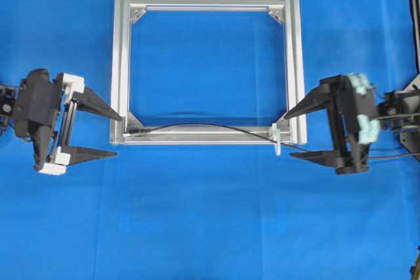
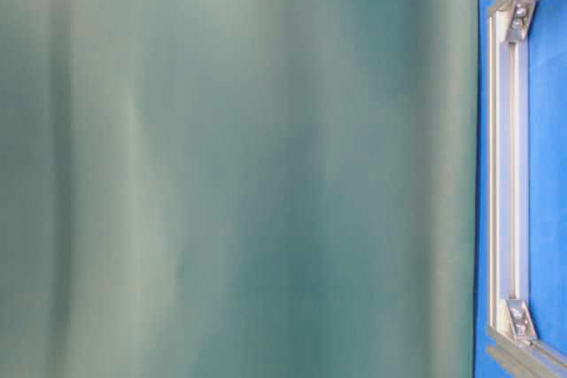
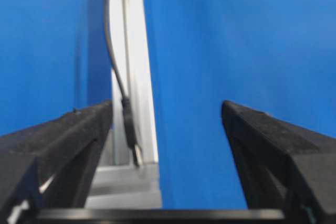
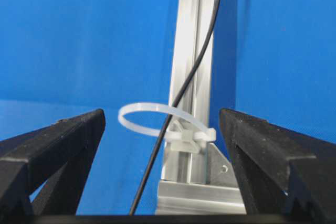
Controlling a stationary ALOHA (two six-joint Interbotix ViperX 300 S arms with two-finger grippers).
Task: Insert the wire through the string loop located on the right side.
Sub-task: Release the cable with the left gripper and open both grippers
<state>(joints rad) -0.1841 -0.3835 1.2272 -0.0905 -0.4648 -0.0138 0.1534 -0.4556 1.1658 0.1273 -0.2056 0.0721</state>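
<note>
Wire (image 4: pixel 178 98) passes through the loop (image 4: pixel 157 121); both open tools, left (image 1: pixel 117 136) and right (image 1: pixel 287 136), empty, could snag it.

both arms are black with long tapered black fingers. the left gripper (image 1: pixel 113 136) has white blocks at its finger bases. the right gripper (image 1: pixel 292 135) carries pale teal parts at 3 o'clock.
</note>
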